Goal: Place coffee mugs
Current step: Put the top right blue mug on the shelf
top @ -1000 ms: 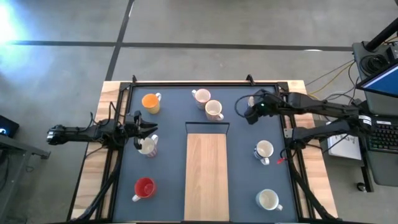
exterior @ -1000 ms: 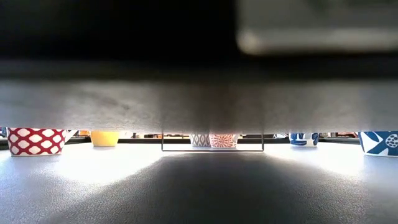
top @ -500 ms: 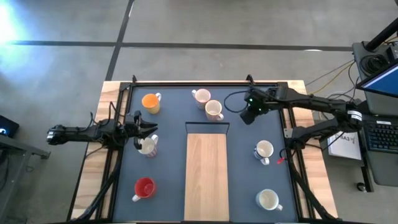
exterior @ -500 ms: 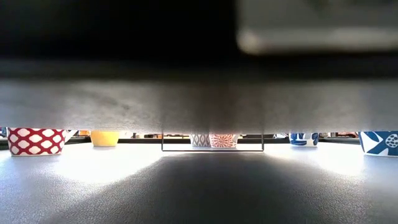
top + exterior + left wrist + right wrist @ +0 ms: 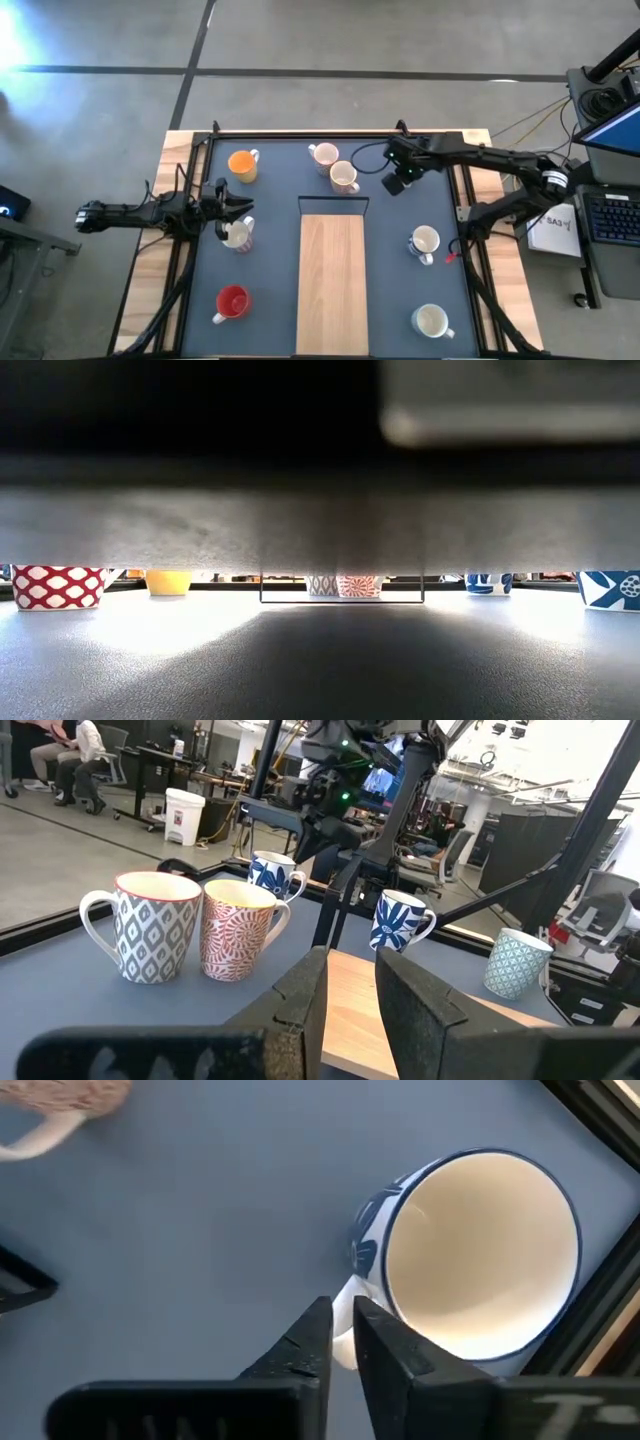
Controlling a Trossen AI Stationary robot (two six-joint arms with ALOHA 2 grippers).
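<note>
**Sam:** Grabbing a mug, is that what the robot is doing?

**Mia:** Not yet, I think. The right end effector [image 5: 341, 1306] is above the blue mug [image 5: 480, 1250]. Its two fingers are almost together, with just a thin gap. The mug's white handle [image 5: 345, 1342] shows beyond that gap, but they are not pinching the handle.

**Sam:** Where is that mug on the desk [image 5: 270, 300]?

**Mia:** At the back, on the right side. It is close to the dark rail at the edge. From above the arm covers it, so I only see it well from the right wrist. The cup part sticks out past the fingertips, and its open top faces up at the camera.

**Sam:** Is it off the desk yet?

**Mia:** No.

**Sam:** What comes next?

**Mia:** My guess is open, go down and close on the mug. If the grip is only on a thin handle, the mug could swing or slip. The arm should go straight down and go slowly. It also has to miss the two mugs [image 5: 343, 176] at the back, which stand near it.

**Sam:** And the other arm?

**Mia:** The left end effector [image 5: 352, 960] waits on the left side, just beside a white mug [image 5: 237, 235]. Its fingers are a little apart, and I see nothing between them.

**Sam:** Where will the blue mug go?

**Mia:** I cannot say. Other mugs stand on both sides of the wooden board [image 5: 332, 280].
</note>
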